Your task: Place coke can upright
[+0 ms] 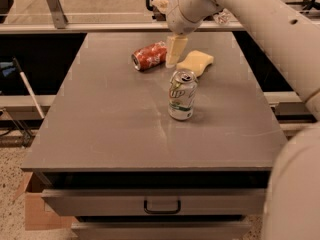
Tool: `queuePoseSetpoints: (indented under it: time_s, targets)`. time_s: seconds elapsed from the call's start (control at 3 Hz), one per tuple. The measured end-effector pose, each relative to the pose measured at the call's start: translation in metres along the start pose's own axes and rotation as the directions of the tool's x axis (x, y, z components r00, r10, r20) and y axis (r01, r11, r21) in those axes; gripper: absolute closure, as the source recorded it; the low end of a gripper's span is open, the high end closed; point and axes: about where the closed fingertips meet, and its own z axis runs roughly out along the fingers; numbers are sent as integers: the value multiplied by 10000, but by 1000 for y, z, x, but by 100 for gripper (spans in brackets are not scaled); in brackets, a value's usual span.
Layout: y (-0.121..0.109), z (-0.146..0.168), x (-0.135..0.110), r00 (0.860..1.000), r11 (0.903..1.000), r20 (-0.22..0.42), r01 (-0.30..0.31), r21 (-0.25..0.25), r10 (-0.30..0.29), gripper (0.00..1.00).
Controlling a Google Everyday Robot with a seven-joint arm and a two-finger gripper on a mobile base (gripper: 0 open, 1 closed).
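Note:
The red coke can lies on its side on the far part of the grey table, its silver end facing front left. My gripper hangs down from the white arm, just to the right of the coke can and very close to it. It holds nothing that I can see. The silver-white and green 7UP can stands upright nearer the middle of the table, in front of the gripper.
A yellow sponge lies to the right of the gripper, behind the 7UP can. The table has a drawer with a handle at the front. A railing runs behind the far edge.

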Motion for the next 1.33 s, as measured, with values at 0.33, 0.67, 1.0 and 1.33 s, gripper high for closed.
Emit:
queuePoseSetpoints:
  time_s: [0.33, 0.67, 1.0, 1.33]
  targets:
    - [-4, 17, -10, 9986, 9972, 313, 455, -588, -438, 0]
    - [0, 33, -17, 9953, 9877, 545, 869, -1299, -804, 0]
    - [3, 45, -23, 9921, 9754, 739, 1136, -1889, -1012, 0]
    - [12, 60, -25, 9911, 9562, 732, 1267, -2637, -1111, 3]
